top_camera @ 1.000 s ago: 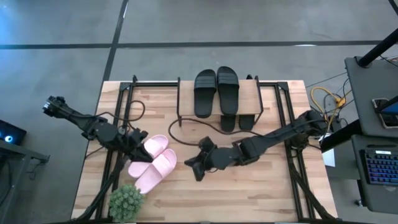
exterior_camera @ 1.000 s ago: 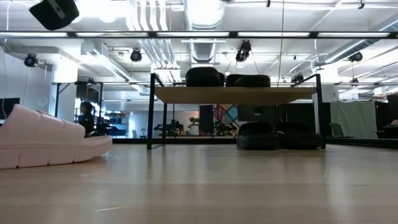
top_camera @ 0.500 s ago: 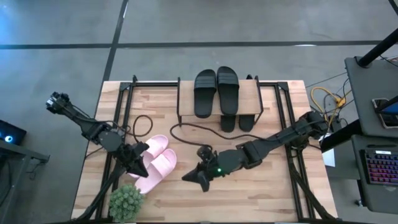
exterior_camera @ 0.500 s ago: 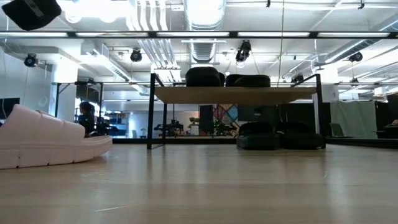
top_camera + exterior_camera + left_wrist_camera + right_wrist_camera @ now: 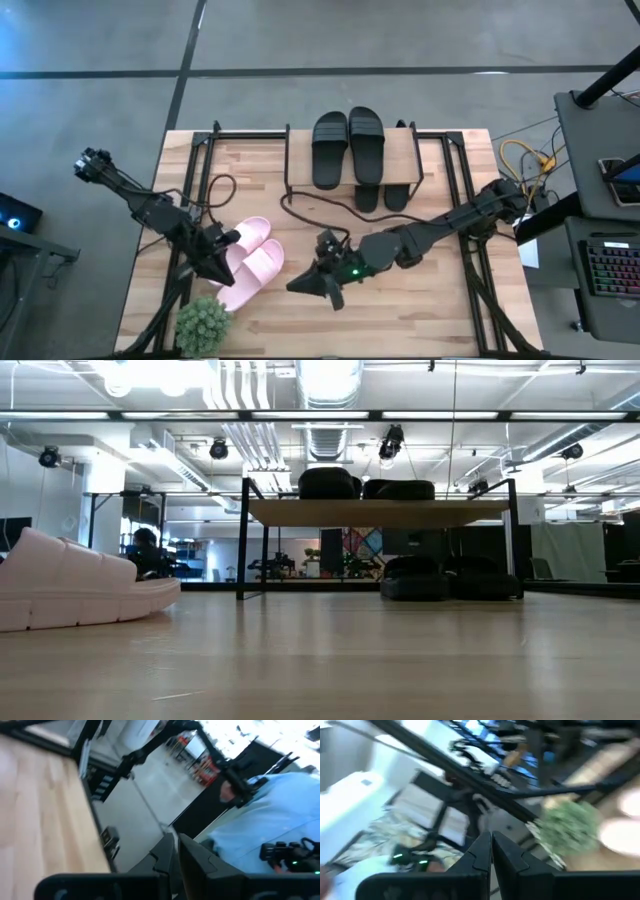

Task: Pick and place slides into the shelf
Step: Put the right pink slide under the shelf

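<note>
Your widest open lane is the bare table (image 5: 440, 300) front right. The pink slides (image 5: 248, 262) and plant (image 5: 203, 323) crowd the front left; a black cable (image 5: 320, 205) snakes before the shelf (image 5: 400, 160), its top half-filled by black slides (image 5: 348, 145).

This is a robotics lab or workshop set in a large open industrial hall. The low view shows exposed ceiling ducts (image 5: 325, 385), pipes and spot lamps, with dark equipment racks far behind. From above, a wooden desk (image 5: 420, 310) stands on a grey concrete floor (image 5: 300, 40), beside a side bench carrying a keyboard (image 5: 612, 268) and loose yellow cables (image 5: 520, 155).
</note>
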Action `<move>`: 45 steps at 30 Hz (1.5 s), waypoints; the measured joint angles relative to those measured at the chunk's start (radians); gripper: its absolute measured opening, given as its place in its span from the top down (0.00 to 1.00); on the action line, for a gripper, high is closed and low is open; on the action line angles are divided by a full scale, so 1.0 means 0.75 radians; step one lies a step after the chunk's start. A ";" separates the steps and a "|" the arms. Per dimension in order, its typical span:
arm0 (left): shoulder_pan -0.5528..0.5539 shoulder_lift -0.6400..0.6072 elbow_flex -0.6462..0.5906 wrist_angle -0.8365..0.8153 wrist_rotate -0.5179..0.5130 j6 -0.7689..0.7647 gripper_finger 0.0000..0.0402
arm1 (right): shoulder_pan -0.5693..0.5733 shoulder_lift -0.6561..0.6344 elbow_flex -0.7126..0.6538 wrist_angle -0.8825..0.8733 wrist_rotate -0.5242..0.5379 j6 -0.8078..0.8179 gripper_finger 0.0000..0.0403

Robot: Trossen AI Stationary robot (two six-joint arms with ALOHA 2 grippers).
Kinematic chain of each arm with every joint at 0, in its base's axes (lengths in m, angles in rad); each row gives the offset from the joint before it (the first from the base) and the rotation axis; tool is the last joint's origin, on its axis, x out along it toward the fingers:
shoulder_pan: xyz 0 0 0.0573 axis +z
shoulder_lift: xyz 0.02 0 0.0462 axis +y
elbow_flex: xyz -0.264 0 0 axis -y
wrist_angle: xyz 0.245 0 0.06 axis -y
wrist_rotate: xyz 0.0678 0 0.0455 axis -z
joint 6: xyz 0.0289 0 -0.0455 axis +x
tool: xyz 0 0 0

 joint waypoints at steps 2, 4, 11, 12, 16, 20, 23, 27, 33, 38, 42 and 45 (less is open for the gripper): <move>0.000 -0.018 0.000 0.028 0.002 0.012 0.97 | 0.000 0.000 0.007 0.077 -0.029 -0.053 0.98; 0.000 -0.036 0.001 0.035 0.002 0.035 0.97 | -0.005 -0.001 0.016 0.087 -0.031 -0.094 0.98; 0.001 -0.042 -0.022 0.038 -0.003 0.074 0.97 | -0.094 0.036 0.009 -0.191 -0.032 0.003 0.98; 0.001 -0.037 -0.033 0.035 -0.008 0.080 0.97 | -0.113 0.064 0.007 -0.228 -0.044 0.034 0.98; 0.001 -0.016 -0.087 -0.038 -0.034 0.069 0.97 | -0.176 0.194 0.004 -0.198 -0.164 0.125 0.98; 0.000 0.015 -0.094 -0.357 -0.052 -0.011 0.97 | -0.197 0.289 0.020 -0.178 -0.195 0.129 0.98; -0.002 0.037 -0.089 -0.610 -0.052 -0.069 0.98 | -0.208 0.308 0.025 -0.183 -0.199 0.107 0.98; -0.016 0.081 -0.090 -0.705 -0.051 -0.095 0.98 | -0.221 0.305 0.028 -0.194 -0.192 0.053 0.98; -0.024 0.220 -0.095 -0.733 -0.064 -0.060 0.98 | -0.234 0.302 0.048 -0.274 -0.165 0.005 0.98; -0.027 0.373 -0.086 -0.729 -0.264 -0.008 0.98 | -0.237 0.301 0.056 -0.331 -0.117 -0.043 0.98; -0.039 0.473 -0.046 -0.729 -0.433 0.154 0.98 | -0.234 0.295 0.081 -0.395 -0.037 -0.124 0.98; -0.062 0.518 0.000 -0.770 -0.488 0.265 0.98 | -0.230 0.290 0.122 -0.502 -0.028 -0.174 0.98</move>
